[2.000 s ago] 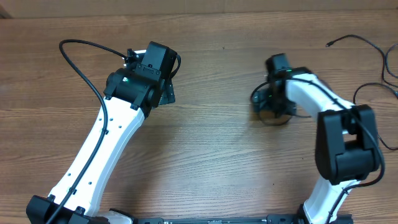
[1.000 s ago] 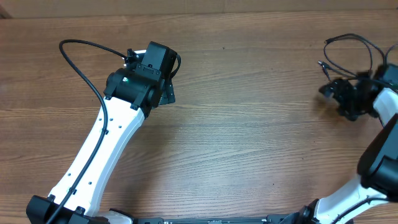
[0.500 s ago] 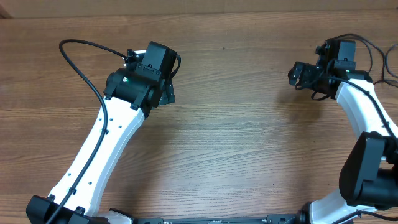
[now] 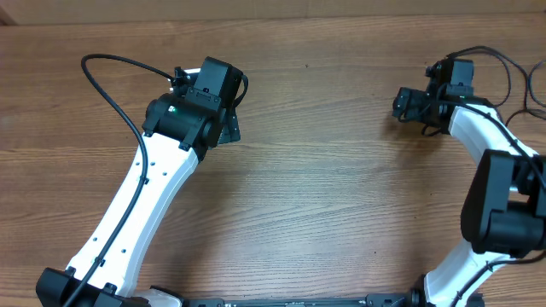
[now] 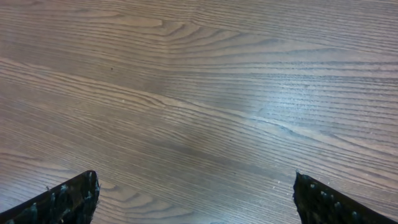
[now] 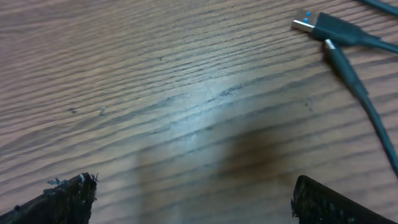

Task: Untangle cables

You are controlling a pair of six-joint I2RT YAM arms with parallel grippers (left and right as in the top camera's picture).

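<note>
The cables (image 4: 495, 53) are thin black cords lying loose at the table's far right edge, partly behind the right arm. In the right wrist view, a black USB plug (image 6: 314, 25) with a blue insert lies at the top right. A second cord (image 6: 354, 87) with a small plug tip runs beside it. My right gripper (image 4: 408, 104) (image 6: 196, 205) is open over bare wood, to the left of the cords and touching none. My left gripper (image 4: 229, 130) (image 5: 196, 202) is open at the back left with only tabletop between its fingers.
The wooden table (image 4: 324, 205) fills every view. The left arm's own thick black cord (image 4: 111, 77) arcs over the back left. Both white arms reach in from the near edge.
The right gripper moved from the table's middle to the far right and swung back left a little. The left arm has not moved.
</note>
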